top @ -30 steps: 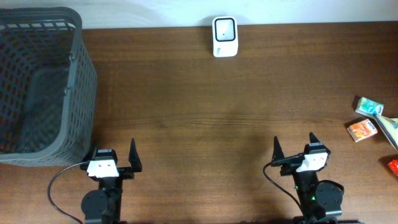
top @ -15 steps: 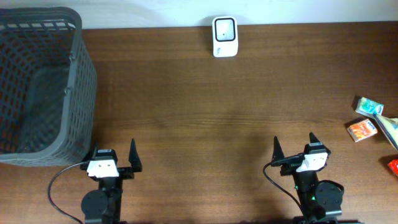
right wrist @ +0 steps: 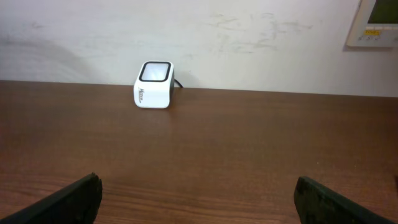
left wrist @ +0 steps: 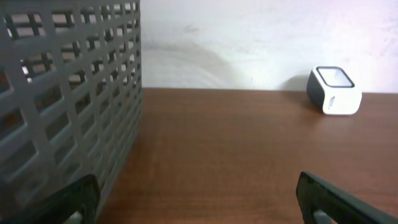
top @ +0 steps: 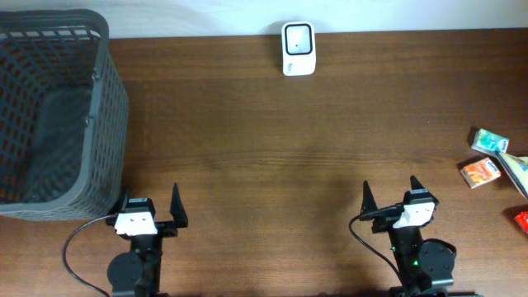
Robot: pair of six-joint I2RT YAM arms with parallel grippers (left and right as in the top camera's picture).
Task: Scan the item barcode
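The white barcode scanner (top: 298,48) stands at the table's far edge, near the middle; it also shows in the left wrist view (left wrist: 334,91) and the right wrist view (right wrist: 154,84). Small packaged items lie at the right edge: a teal box (top: 490,141), an orange box (top: 480,172) and a red one (top: 521,219) cut by the frame. My left gripper (top: 151,198) (left wrist: 196,186) and right gripper (top: 389,186) (right wrist: 198,183) rest at the near edge, both open with nothing between their fingers. Both are far from the scanner, but the right one is close to the items.
A large dark grey mesh basket (top: 49,115) fills the far left corner and looms just left of the left gripper (left wrist: 62,93). A pale packet (top: 518,172) lies among the items at the right edge. Bare brown wood lies between grippers and scanner.
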